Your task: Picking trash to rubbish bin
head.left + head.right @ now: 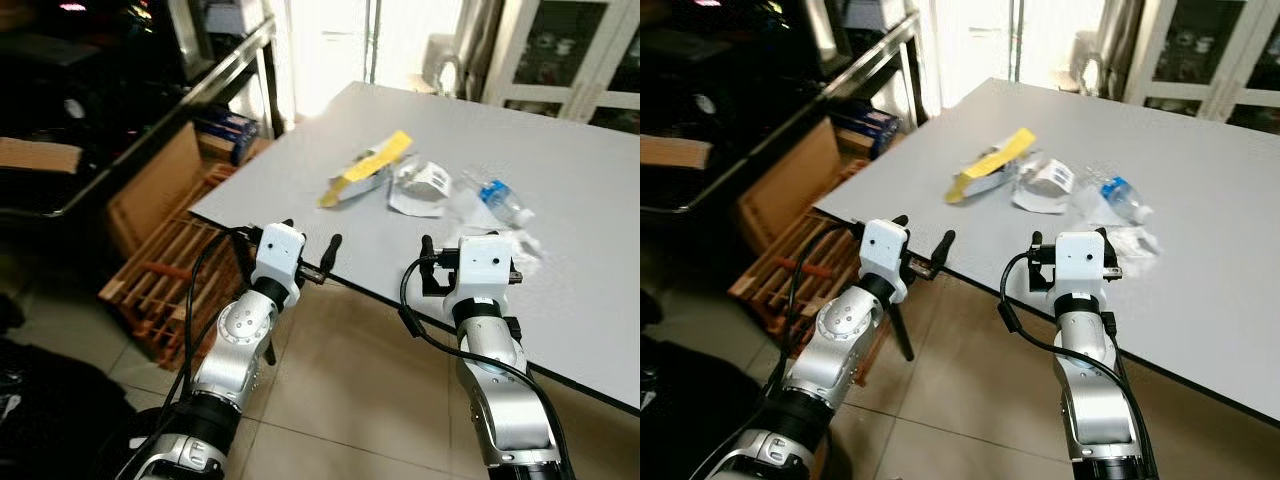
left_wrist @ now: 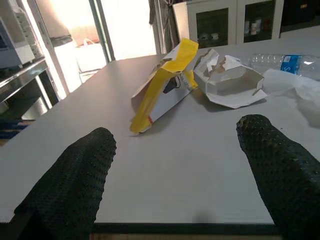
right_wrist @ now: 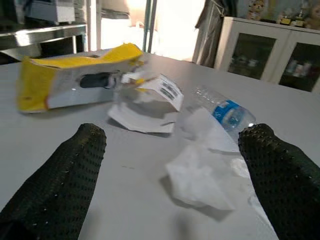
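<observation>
On the grey table [image 1: 600, 310] lies a small heap of trash: a torn yellow and white carton [image 1: 365, 170], a crumpled white paper box [image 1: 418, 187], a clear plastic bottle with a blue label [image 1: 497, 197] and crumpled white tissue [image 3: 200, 182]. My left gripper [image 1: 310, 235] hovers open at the table's near edge, pointing at the carton [image 2: 165, 85]. My right gripper [image 3: 172, 165] is open too, just over the edge, with the tissue and bottle [image 3: 225, 112] a short way beyond its fingers. Neither holds anything.
A wooden pallet [image 1: 165, 280] and cardboard sheets [image 1: 150, 185] lean under a dark metal shelf [image 1: 130, 130] to the left. White glass-door cabinets [image 1: 570, 60] stand behind the table. Tiled floor [image 1: 330, 380] lies below my arms.
</observation>
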Tool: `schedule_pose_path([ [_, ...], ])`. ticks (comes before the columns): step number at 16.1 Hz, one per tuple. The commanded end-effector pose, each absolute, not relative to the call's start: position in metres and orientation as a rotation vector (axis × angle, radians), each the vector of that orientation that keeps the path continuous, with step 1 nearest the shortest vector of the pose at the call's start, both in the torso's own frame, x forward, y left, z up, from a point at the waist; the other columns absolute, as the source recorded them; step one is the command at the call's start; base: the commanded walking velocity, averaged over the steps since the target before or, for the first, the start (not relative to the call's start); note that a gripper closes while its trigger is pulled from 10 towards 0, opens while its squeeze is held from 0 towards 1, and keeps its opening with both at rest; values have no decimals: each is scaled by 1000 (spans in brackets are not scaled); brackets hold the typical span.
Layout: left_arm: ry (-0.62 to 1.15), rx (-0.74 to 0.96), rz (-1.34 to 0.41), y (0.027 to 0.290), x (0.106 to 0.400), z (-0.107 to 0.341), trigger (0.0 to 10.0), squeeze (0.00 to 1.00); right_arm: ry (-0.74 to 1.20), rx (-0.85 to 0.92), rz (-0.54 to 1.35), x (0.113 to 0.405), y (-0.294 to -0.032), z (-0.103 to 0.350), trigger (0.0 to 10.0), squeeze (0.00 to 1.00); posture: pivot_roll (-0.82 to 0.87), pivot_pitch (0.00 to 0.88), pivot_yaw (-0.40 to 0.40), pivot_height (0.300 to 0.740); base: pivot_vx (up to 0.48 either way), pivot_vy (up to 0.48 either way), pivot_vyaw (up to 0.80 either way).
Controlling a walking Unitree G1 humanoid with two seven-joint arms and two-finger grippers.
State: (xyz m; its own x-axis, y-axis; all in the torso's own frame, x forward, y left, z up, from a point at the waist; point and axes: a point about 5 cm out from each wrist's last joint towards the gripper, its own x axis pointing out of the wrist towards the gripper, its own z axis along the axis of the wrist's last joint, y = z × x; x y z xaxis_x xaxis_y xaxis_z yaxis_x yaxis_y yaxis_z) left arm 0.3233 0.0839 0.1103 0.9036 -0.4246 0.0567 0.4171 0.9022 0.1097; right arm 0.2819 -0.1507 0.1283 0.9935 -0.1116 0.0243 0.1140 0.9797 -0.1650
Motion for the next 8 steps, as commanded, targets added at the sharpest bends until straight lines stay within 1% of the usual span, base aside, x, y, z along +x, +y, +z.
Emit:
schedule_pose_path([
  [1,-76,95,-434,83,322,109,10000,0,-7,-151,-107,283,-151,129,10000,0,-95,43,57,740,0,0,0],
  [4,-79,88,-446,80,322,110,10000,0,18,-97,-105,289,-150,128,10000,0,-98,42,61,740,0,0,0],
  [8,-80,90,-459,81,321,110,10000,0,34,-109,-151,298,-159,128,10000,0,-88,46,72,740,0,0,0],
])
